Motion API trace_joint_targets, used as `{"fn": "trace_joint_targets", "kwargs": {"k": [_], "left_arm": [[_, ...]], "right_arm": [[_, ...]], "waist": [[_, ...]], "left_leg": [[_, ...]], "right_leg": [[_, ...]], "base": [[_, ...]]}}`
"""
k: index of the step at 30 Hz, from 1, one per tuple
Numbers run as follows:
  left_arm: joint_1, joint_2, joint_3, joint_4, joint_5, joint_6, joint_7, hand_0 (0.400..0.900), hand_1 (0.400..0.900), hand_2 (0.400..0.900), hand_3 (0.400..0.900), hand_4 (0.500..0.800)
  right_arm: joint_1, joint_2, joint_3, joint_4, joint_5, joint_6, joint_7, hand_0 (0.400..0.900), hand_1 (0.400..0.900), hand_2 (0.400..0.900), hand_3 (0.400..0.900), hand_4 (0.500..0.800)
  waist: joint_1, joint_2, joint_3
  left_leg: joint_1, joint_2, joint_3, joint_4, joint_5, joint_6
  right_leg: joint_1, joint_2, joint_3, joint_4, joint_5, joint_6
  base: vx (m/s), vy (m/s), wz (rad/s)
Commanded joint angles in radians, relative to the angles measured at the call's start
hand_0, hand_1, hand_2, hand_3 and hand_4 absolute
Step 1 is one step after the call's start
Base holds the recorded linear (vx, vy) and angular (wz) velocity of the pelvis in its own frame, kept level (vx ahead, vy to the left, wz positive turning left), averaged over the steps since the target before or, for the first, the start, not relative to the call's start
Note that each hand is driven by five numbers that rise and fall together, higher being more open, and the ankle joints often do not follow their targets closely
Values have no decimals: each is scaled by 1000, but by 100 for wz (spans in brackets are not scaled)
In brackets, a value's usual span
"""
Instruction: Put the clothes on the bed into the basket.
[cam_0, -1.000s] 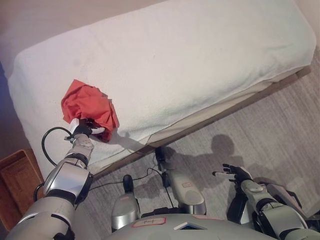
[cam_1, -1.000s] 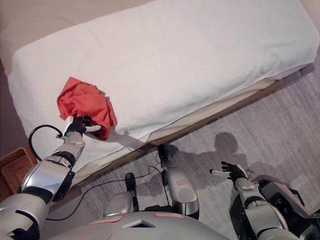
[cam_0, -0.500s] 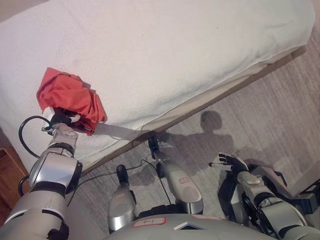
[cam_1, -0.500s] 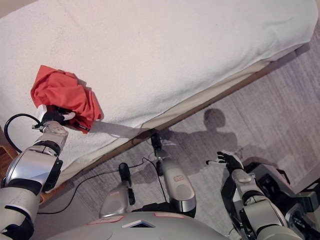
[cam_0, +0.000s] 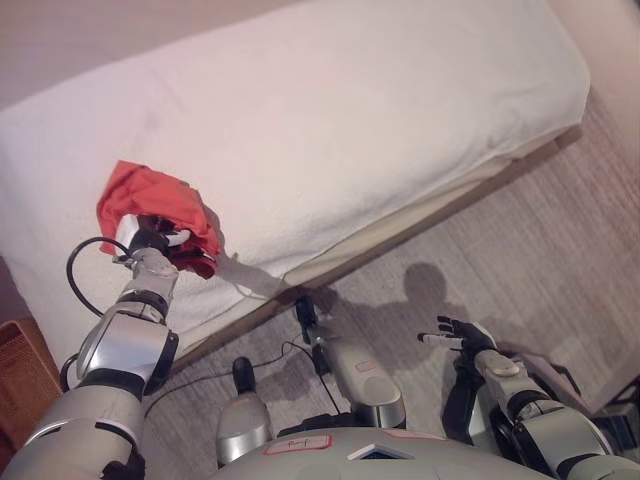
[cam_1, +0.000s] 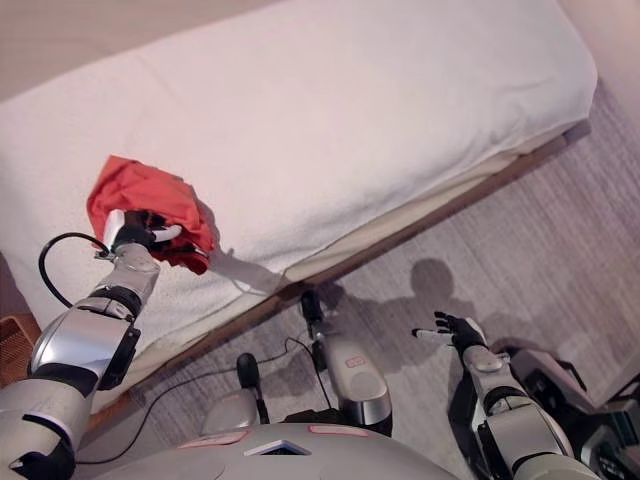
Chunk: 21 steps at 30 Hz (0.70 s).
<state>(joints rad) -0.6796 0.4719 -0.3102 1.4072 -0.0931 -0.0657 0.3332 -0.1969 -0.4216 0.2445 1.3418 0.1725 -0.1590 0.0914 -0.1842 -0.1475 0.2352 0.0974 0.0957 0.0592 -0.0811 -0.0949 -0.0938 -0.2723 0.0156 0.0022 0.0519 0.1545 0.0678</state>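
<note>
Left eye view: the bed (cam_0: 330, 120) runs as a wide white slab from the upper right corner down to the left side, its near edge slanting from the right down to the lower left, with a cream band and a dark wooden rail under the overhang. 1 red garment (cam_0: 152, 212) is bunched right at that near edge on the left end, all of it over the bed top. The left hand (cam_0: 150, 237) comes up from the lower left and is curled into the lower folds of the red garment, pinching the cloth. Most of the bed top to the right of the garment is bare white cover. The grey wood-grain floor (cam_0: 560, 250) spreads open below the bed's edge on the right. The right hand (cam_0: 462, 334) sits low over that floor, fingers straight and spread, holding nothing, well apart from the bed. A brown basket (cam_0: 25, 365) shows only as a corner at the lower left edge, below the bed's end and left of the left arm.

Right eye view: the same layout, with the red garment on the bed's near left edge, the left hand clenched in it, the right hand spread over the floor. The basket is a thin brown sliver at the left border.
</note>
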Motion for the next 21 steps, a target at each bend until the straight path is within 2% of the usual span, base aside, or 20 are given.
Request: {"fn": "trace_joint_targets", "kwargs": {"k": [1, 6, 10, 15, 21], "left_arm": [[17, 13, 17, -43, 8, -64, 2, 400, 400, 400, 400, 500], [81, 32, 21, -133, 18, -68, -37, 400, 400, 400, 400, 500], [110, 83, 32, -164, 46, -62, -66, 400, 400, 400, 400, 500], [151, 138, 67, -164, 79, -55, -80, 400, 400, 400, 400, 500], [220, 209, 155, -110, 67, -53, -99, 400, 400, 400, 400, 500]], "right_arm": [[59, -62, -29, 91, -11, 0, -36, 900, 900, 900, 900, 800], [77, -74, -77, 125, -22, 9, -31, 900, 900, 900, 900, 800], [91, -83, -102, 155, -42, 22, -13, 900, 900, 900, 900, 800], [102, -84, -120, 171, -53, 34, 7, 900, 900, 900, 900, 800], [122, -92, -134, 193, -82, 47, 32, 900, 900, 900, 900, 800]], "waist": [[42, 58, -77], [72, 87, -112], [94, 100, -130], [120, 111, -145], [149, 103, -148]], "left_leg": [[140, 17, 3, -6, -65, -23], [145, 1, -44, -6, -53, -9], [152, -9, -71, -6, -48, -4], [148, -22, -101, -6, -41, 8], [144, -30, -132, -6, -38, 15]], "right_leg": [[-115, -100, 24, 19, 119, 113], [-58, -120, -4, 9, 106, 114], [-18, -136, -28, -1, 102, 117], [3, -152, -43, 2, 98, 121], [20, -176, -67, 22, 90, 131]], "base": [[97, 6, 30], [68, 26, 34], [40, 28, 28], [18, 34, 21], [17, 24, 26]]}}
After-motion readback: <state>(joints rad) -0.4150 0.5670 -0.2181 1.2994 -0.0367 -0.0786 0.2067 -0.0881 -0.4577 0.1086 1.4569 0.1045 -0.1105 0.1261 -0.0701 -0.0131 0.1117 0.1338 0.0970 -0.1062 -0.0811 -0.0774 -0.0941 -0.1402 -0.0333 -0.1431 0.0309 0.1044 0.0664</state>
